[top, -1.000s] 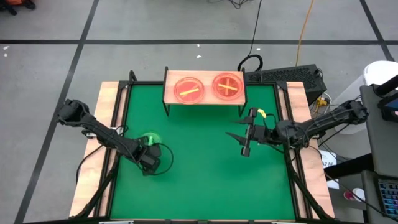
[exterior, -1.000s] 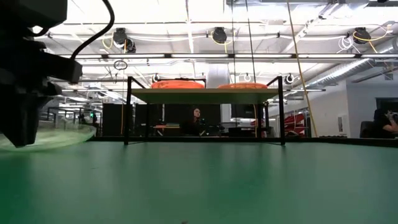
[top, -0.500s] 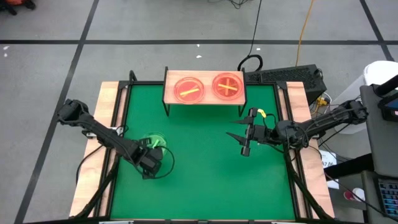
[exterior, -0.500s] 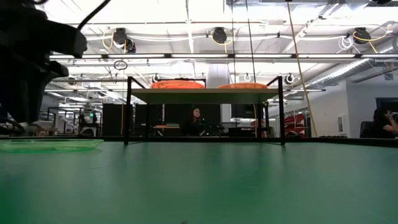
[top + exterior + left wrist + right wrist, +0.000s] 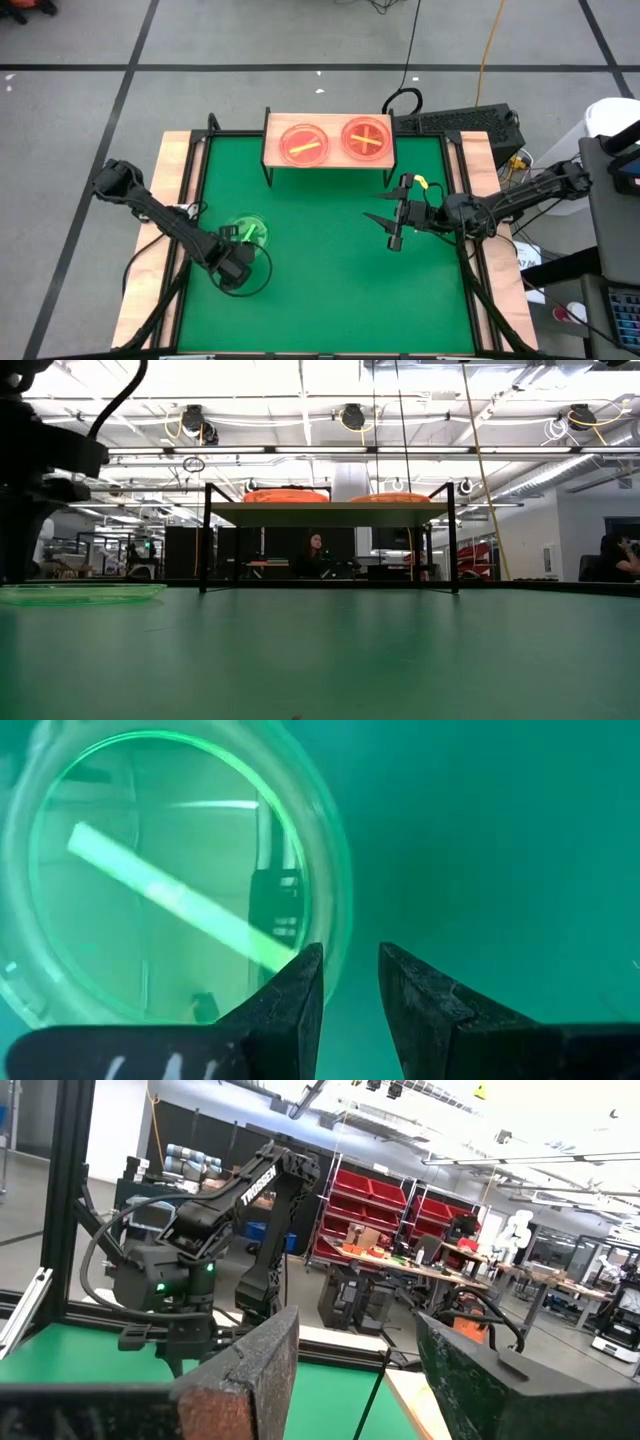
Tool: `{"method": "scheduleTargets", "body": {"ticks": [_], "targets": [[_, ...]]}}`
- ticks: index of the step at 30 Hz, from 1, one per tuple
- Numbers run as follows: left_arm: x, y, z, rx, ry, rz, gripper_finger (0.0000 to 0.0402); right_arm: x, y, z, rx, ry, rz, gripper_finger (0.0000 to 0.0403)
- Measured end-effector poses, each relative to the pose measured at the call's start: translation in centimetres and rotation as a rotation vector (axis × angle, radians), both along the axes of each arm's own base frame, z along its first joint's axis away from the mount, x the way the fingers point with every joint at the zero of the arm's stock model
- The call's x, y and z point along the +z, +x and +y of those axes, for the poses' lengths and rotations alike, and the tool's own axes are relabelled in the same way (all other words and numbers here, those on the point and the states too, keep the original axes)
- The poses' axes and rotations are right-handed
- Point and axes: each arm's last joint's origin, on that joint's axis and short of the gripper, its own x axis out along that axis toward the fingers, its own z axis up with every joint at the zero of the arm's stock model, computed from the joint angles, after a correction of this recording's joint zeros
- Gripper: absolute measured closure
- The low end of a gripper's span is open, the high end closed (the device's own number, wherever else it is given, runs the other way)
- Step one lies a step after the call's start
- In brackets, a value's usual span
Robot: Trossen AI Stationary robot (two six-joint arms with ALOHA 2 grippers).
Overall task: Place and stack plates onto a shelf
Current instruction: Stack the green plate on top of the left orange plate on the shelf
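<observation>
While the green plate (image 5: 247, 231) lies flat on the green mat (image 5: 330, 290), near the mat's left side and well apart from the shelf (image 5: 327, 161), the holdings stand as follows:

Shelf: wooden top board at the mat's far edge, bearing two orange-pink plate stacks, one marked with a stripe (image 5: 303, 144), one with a cross (image 5: 366, 138).

Left gripper (image 5: 232, 270): just beside the green plate, on its near side, fingers parted by a narrow gap, gripping nothing; the wrist view shows the plate's rim close by one fingertip.

Right gripper (image 5: 393, 222): hovers over the mat's right half, fingers partly open, empty, waiting.

Risk noted: the plate is thin, translucent and flat on the mat, so a grasp aimed at its rim may slide off or push it along; a narrow opening leaves little margin. A poor hold could tilt the plate during transfer and topple the stacks.

Remaining: green plate not yet on shelf
</observation>
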Motion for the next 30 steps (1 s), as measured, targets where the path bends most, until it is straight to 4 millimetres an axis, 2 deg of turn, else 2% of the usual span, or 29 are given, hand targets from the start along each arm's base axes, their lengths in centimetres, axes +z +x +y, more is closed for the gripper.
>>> {"method": "scheduleTargets", "body": {"ticks": [12, 15, 21, 25, 30], "targets": [[-1.8, -1.0, 0.9, -0.007, 0.088, -0.025, 0.0299, 0.0, 0.0, 0.0, 0.001, 0.007, -0.001, 0.022], [-1.9, -1.0, 0.9, -0.02, 0.083, -0.021, 0.032, 0.0, 0.0, 0.0, 0.001, 0.007, -0.001, 0.022], [-1.9, -1.0, 0.8, -0.038, 0.085, -0.025, 0.0392, 0.0, 0.0, 0.0, 0.001, 0.007, -0.001, 0.022], [-1.0, -0.5, 0.5, -0.076, 0.087, -0.026, 0.0397, 0.0, 0.0, 0.0, 0.001, 0.007, -0.001, 0.022], [2.0, 1.0, 0.0, -0.166, 0.209, -0.082, 0.0398, 0.1, 0.0, 0.0, -0.003, -0.011, -0.01, 0.022]]}}
